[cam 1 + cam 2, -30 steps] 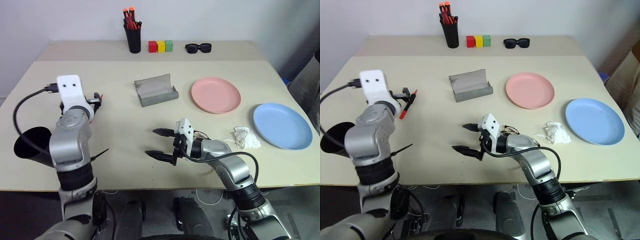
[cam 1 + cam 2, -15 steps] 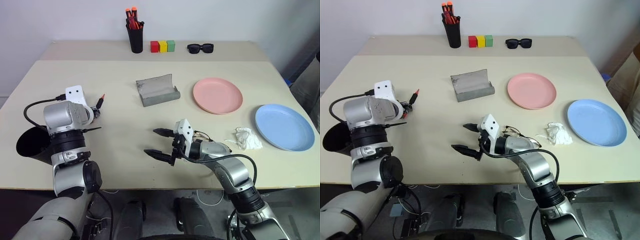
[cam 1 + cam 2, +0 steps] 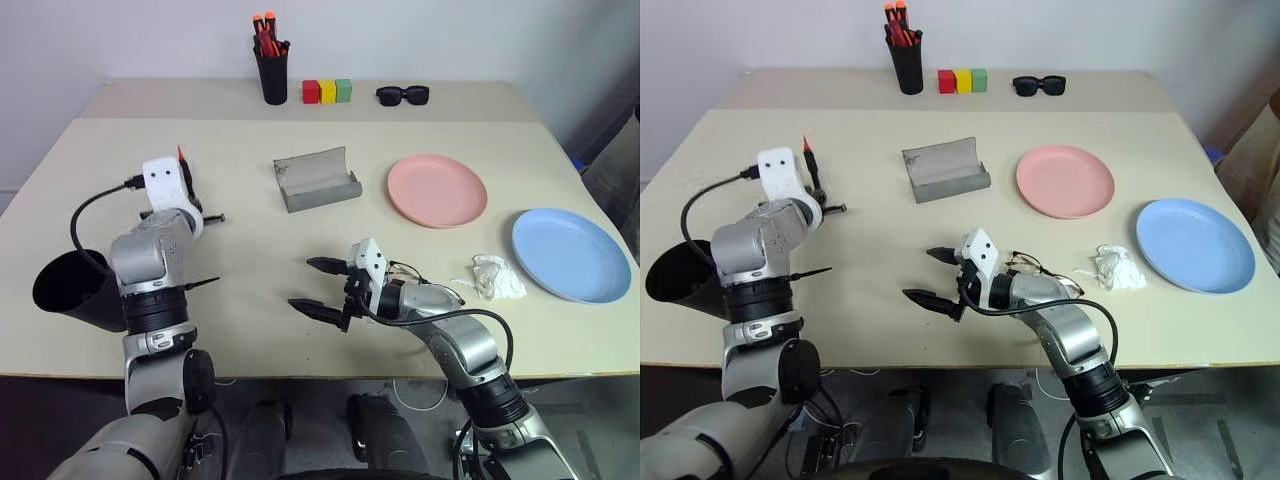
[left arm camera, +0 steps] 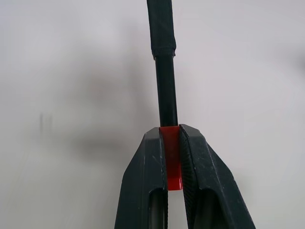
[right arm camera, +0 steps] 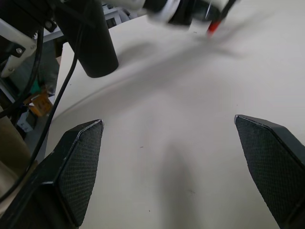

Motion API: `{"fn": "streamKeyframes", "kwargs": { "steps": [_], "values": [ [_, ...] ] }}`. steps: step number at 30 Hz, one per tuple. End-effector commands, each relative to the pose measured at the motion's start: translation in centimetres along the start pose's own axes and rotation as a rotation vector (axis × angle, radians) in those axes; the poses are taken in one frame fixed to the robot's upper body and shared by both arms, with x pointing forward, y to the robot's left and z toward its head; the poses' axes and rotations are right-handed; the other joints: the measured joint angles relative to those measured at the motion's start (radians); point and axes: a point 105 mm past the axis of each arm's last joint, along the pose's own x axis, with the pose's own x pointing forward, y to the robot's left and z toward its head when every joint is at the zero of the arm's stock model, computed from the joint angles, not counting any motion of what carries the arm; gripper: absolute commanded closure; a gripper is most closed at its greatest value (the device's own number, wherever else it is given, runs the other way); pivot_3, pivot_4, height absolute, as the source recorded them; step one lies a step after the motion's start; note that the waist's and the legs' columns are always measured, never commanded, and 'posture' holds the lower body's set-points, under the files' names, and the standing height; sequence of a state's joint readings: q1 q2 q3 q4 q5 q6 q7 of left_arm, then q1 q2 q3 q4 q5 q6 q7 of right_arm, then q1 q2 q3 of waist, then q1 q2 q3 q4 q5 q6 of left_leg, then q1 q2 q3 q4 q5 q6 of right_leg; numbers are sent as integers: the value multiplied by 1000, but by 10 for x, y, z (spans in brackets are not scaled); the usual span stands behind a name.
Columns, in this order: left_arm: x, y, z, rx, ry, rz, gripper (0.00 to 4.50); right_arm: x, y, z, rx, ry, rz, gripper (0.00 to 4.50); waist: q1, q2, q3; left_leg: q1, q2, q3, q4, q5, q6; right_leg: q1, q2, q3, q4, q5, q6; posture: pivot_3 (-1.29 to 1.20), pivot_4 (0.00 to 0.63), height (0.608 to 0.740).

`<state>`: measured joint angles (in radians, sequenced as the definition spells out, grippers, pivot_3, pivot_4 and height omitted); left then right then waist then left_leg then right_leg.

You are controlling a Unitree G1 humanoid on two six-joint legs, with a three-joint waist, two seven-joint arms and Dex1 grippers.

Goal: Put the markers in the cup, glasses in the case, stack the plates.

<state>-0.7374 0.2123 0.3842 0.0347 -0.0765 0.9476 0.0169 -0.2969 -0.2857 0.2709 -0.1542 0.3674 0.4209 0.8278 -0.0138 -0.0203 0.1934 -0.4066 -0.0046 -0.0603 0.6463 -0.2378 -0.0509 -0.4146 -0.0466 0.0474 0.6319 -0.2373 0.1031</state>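
step: markers to cup | my left end effector (image 4: 172, 157) clamped on red-capped marker (image 4: 164, 71) | next: carry over cup (image 3: 72, 290), release

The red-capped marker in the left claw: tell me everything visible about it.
The marker is a thin pen with a dark, smooth barrel that looks like plastic, thicker at its far end, and a red cap. The left claw is shut on the red cap, one finger on each side. From the head views it is lifted off the table, red tip up, near the table's left side, past the black cup.
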Motion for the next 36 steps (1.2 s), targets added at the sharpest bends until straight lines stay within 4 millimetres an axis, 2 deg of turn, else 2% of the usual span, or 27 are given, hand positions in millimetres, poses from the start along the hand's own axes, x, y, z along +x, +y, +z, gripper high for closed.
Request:
{"fn": "streamKeyframes", "kwargs": {
  "steps": [1,4,7,11,16,21,24,29,36],
  "values": [
    [-33,-5,58,89,-395,-6,4452,-2,1,15,-51,-40,6,0,-5,0,0,0,0,1,0,0,0,0,0,0,0,0,0,0,150,740],
    [-66,-1,81,85,-616,22,4452,-5,-1,15,-55,-38,1,0,-2,0,0,0,0,1,-2,0,0,-1,0,1,-1,0,0,0,150,740],
    [-102,17,87,72,-758,152,4452,-7,-3,15,-56,-36,-3,0,-2,0,0,0,0,1,-1,0,0,0,0,1,-1,0,0,0,150,740],
    [-145,35,79,148,-858,288,4452,-7,-2,15,-55,-33,19,0,-4,0,0,0,0,2,-1,0,1,0,0,1,-1,0,0,0,150,740],
    [-173,50,54,212,-838,378,4452,2,7,23,-34,-64,101,0,-1,-1,0,1,1,1,1,0,1,2,1,1,-1,-1,-2,0,150,740],
    [-190,75,14,206,-730,507,4452,8,10,22,-39,-56,132,0,-1,-1,-1,2,1,2,1,-1,2,4,1,1,-2,-3,-5,0,150,740],
    [-193,82,-4,220,-682,535,4452,10,12,21,-36,-56,146,0,1,-1,-1,2,1,1,1,-1,2,4,1,1,-2,-3,-5,0,150,740],
    [-197,83,-26,239,-626,532,4452,15,18,21,-27,-68,161,0,-3,-1,-1,2,1,2,1,-1,2,3,1,1,-3,-3,-6,0,150,740],
    [-190,90,-40,234,-577,549,4452,16,16,21,-20,-77,142,0,-3,-1,-1,2,1,2,1,-1,2,3,1,1,-3,-4,-6,0,150,740]
  ]
}}
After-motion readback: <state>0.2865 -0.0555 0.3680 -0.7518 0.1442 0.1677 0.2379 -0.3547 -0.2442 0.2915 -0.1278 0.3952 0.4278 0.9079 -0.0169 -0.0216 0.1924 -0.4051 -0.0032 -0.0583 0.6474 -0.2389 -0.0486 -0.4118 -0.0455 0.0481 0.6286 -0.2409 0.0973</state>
